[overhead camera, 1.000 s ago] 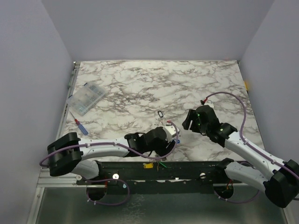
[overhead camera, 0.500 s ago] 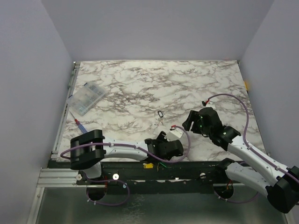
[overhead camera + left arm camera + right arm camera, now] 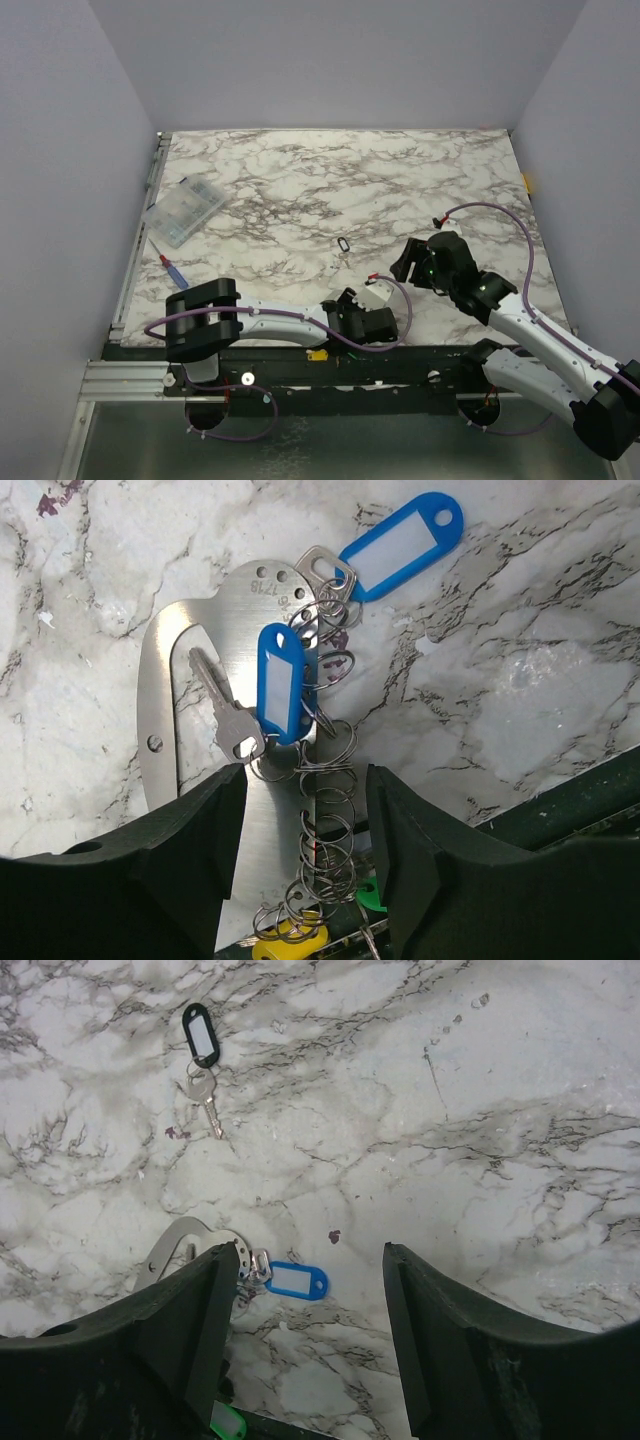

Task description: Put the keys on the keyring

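Between fingers of left pincer (image 3: 305,815), spread wide, empty: silvery wire split rings (image 3: 335,745) on flat steel plate (image 3: 160,680), blue-tagged silver key (image 3: 222,715) already on. Right pincer (image 3: 305,1265) agape too, empty. Black-tagged silver key (image 3: 200,1038) loose on marble bench (image 3: 520,1080), well apart. We judge step: gathering; next, left pincer closes on the rings.

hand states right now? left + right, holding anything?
Left hand: open, straddling the chain of metal rings, not clamped on it.
Right hand: open, empty.
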